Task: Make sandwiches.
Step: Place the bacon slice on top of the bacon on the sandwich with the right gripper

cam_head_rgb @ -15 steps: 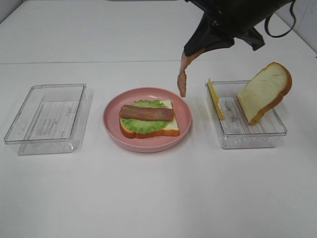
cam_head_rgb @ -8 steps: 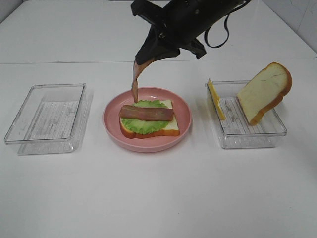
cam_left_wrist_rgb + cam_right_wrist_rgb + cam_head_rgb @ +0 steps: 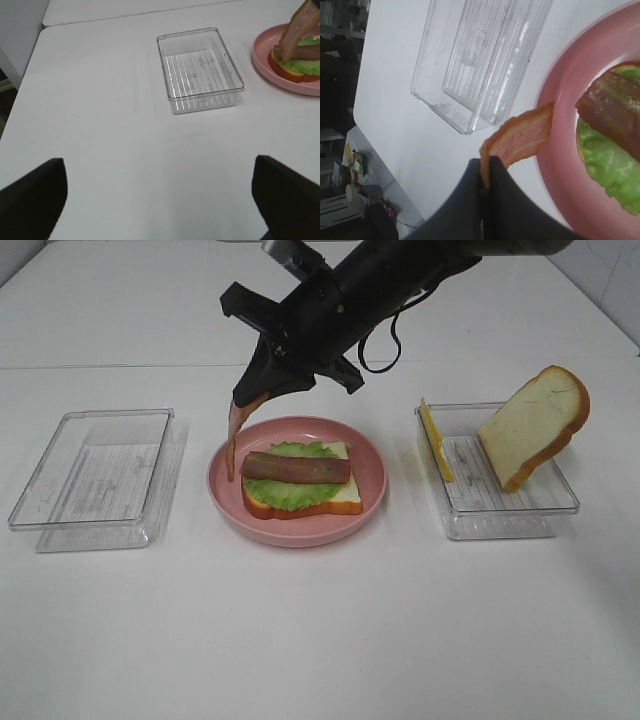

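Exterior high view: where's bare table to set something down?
Free: front strip of the table, before the left tray, pink plate and right tray; also behind the left tray. Crowded: the plate's left rim, where the right gripper dangles a meat strip.

On my white table (image 3: pixel 320 640) I see a round pink plate (image 3: pixel 300 532) near the middle, with one clear rectangular plastic tray (image 3: pixel 95 480) lying apart at its nine o'clock and a second clear tray (image 3: pixel 500 520) at its three o'clock.
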